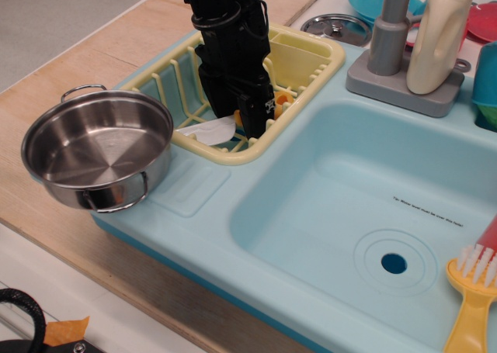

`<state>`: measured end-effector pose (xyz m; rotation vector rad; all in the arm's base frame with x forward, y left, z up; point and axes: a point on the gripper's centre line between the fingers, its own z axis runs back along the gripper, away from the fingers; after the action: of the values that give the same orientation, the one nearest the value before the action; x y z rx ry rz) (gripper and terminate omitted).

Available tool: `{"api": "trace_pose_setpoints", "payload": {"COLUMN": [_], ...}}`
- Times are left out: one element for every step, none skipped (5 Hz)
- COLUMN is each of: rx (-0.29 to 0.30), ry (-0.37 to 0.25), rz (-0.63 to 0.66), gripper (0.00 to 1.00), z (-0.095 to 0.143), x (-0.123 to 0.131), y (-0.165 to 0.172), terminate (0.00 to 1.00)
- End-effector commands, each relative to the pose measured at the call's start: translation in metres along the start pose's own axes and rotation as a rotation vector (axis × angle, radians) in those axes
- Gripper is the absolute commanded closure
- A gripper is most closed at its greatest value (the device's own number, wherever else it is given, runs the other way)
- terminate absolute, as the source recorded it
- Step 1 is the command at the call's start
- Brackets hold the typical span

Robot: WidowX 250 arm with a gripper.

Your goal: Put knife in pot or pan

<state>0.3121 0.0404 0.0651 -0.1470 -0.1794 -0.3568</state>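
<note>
The black gripper [242,120] straddled the orange-handled white-bladed knife [213,130] in the yellow rack [303,54] — grip unclear; shiny steel pot [97,147] stood empty.

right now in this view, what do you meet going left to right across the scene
pot → knife → gripper → lid → faucet → bottle → brush

The pale wooden desk [116,46] carries the light-blue toy sink unit [233,237], which runs beneath the gripper [241,119] and off to its right, while the shiny steel pot [97,147] sits left of the gripper, overlapping the sink unit's edge and the desk.
</note>
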Motion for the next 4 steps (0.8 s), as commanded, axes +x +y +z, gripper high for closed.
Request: {"api": "trace_pose_setpoints", "payload": {"rx": [0.046,0.069,0.12,0.149], "ry": [-0.021,-0.009,0.004,0.015], "rz": [-0.028,-0.032,-0.052,-0.062], "gripper": [1.0,1.0,1.0,1.0], "z": [0.015,0.024,0.048,0.064], "x": [0.01,0.013,0.025,0.032], "y": [-0.002,-0.005,-0.004,0.0], "terminate": [0.0,0.0,0.0,0.0]}}
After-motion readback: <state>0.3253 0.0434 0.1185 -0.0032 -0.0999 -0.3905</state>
